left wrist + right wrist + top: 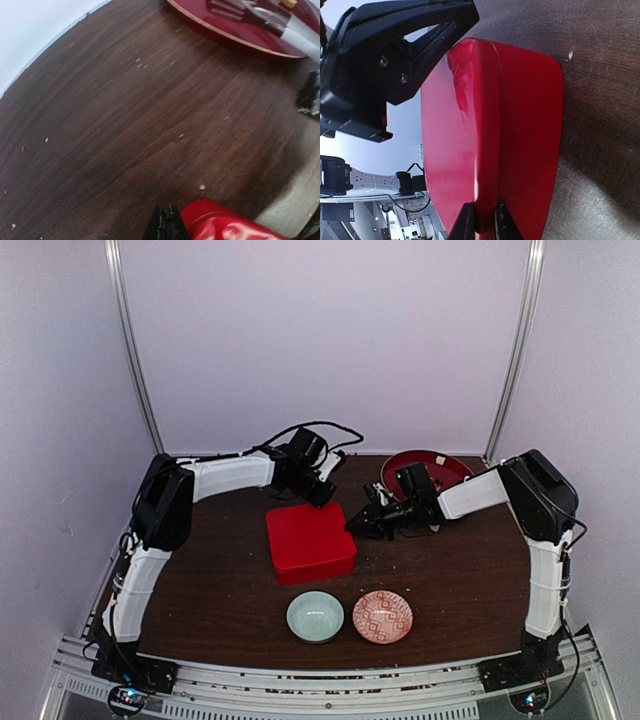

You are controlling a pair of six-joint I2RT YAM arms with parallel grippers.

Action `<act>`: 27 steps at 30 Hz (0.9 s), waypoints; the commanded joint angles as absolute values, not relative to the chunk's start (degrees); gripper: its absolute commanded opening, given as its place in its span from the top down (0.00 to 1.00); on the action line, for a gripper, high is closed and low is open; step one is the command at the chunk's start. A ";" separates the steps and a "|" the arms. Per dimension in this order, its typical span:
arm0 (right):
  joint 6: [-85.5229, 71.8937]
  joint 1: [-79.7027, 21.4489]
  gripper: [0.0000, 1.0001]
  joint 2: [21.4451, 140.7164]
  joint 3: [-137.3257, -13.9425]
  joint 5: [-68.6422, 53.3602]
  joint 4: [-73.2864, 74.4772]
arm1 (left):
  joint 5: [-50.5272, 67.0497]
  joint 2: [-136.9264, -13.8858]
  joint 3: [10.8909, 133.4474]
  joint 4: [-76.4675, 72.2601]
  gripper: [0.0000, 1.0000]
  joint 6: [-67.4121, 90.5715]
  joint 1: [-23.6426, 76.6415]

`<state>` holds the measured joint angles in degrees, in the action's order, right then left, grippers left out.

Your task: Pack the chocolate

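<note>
Fingers of the right gripper (484,222) stood nearest the lens, drawn narrow and pinched on the rim seam at the right edge of the red box (520,125). The left gripper (166,225) was fully closed with nothing between its fingers, at the box's far edge near the right corner. Whether it touched the box could not be confirmed.

Clearances: bare table (450,570) lay open to the left of the box and to its right. Just in front of the box, a green bowl (315,616) and a patterned pink bowl (382,616) sat side by side, apart from it. A red plate (455,462) lay behind and to the right of the box, partly under the right wrist.

View differences: only the top view showed the bowls. The left wrist view showed pale specks on the wood beyond the box. There the chocolate (289,3) appeared only as one small tan piece on the plate, cut by the frame edge and not confirmed. Only the right wrist view showed the seam.
</note>
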<state>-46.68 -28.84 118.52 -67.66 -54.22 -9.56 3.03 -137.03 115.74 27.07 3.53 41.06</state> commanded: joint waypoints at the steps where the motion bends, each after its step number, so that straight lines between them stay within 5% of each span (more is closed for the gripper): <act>1: -45.67 -30.97 0.94 123.02 -66.01 -48.98 0.39 | 3.00 -133.63 114.05 32.19 0.95 3.94 40.43; 13: -44.54 -30.72 0.66 120.12 -67.49 -47.32 2.57 | -2.57 -105.98 97.51 32.24 0.89 6.79 37.72; 27: -42.04 -30.32 0.65 120.63 -69.65 -46.63 6.21 | 0.93 -107.38 82.24 29.16 0.89 12.04 34.06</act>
